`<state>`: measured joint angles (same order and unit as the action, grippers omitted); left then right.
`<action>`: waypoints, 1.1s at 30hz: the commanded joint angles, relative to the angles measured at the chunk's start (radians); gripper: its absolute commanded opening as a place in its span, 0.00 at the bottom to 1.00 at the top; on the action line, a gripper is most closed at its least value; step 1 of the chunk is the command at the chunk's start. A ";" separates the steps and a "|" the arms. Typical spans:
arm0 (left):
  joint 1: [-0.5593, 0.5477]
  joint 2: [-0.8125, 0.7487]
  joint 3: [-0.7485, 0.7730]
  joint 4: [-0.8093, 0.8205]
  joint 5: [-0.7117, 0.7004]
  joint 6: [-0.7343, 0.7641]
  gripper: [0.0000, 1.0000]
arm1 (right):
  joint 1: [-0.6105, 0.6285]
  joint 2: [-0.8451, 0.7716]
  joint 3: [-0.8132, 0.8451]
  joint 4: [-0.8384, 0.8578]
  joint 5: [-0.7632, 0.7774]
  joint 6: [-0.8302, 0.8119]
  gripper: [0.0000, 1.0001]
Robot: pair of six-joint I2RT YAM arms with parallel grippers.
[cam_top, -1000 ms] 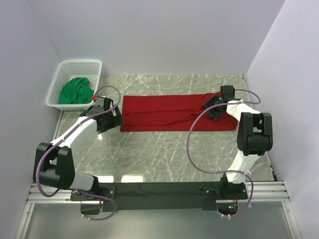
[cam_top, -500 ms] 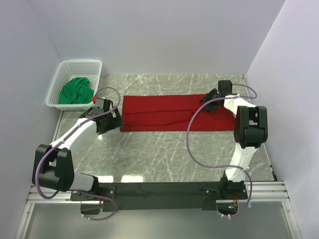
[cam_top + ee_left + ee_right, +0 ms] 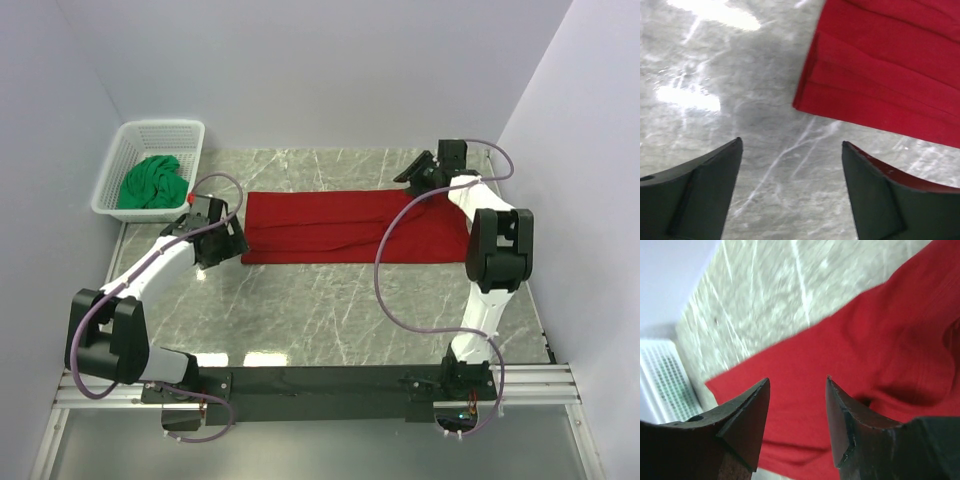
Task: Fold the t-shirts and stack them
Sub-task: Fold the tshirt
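The red t-shirt (image 3: pixel 350 227) lies flat on the table (image 3: pixel 330 300) as a long strip, its edges doubled in lengthwise; that shape suggests the sleeves and sides are already folded and a fold across its length comes next. The left gripper (image 3: pixel 790 147) hangs just off the red t-shirt's left end, by the near corner, over bare marble; its jaws are spread and grasp nothing, probably so they can come down on that corner. The right gripper (image 3: pixel 797 382) sits above the red t-shirt's far edge, right of its middle, tilted toward the cloth; its jaws stand apart and empty, apparently moving away from the right end toward the strip's middle. The green t-shirt (image 3: pixel 152 182) lies crumpled in the basket (image 3: pixel 160 128), well beyond the red t-shirt's left end on the far side; it is likely kept there for its own turn.
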<state>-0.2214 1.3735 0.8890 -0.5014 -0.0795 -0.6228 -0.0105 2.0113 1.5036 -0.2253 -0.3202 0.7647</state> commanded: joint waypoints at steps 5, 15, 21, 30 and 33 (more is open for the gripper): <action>-0.093 0.096 0.109 0.032 0.032 -0.009 0.64 | 0.136 -0.210 -0.129 -0.066 0.006 -0.243 0.48; -0.164 0.243 0.183 0.098 0.052 -0.038 0.53 | 0.309 -0.227 -0.324 0.055 -0.051 -0.128 0.40; -0.164 0.311 0.202 0.127 0.049 -0.035 0.54 | 0.377 -0.189 -0.375 0.116 -0.073 -0.018 0.44; -0.162 0.351 0.197 0.142 0.035 -0.029 0.54 | 0.422 -0.137 -0.410 0.191 -0.040 0.123 0.55; -0.164 0.357 0.191 0.146 0.029 -0.028 0.54 | 0.431 -0.120 -0.413 0.211 -0.037 0.156 0.55</action>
<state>-0.3820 1.7260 1.0550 -0.3920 -0.0418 -0.6483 0.4099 1.8702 1.0863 -0.0799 -0.3771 0.8593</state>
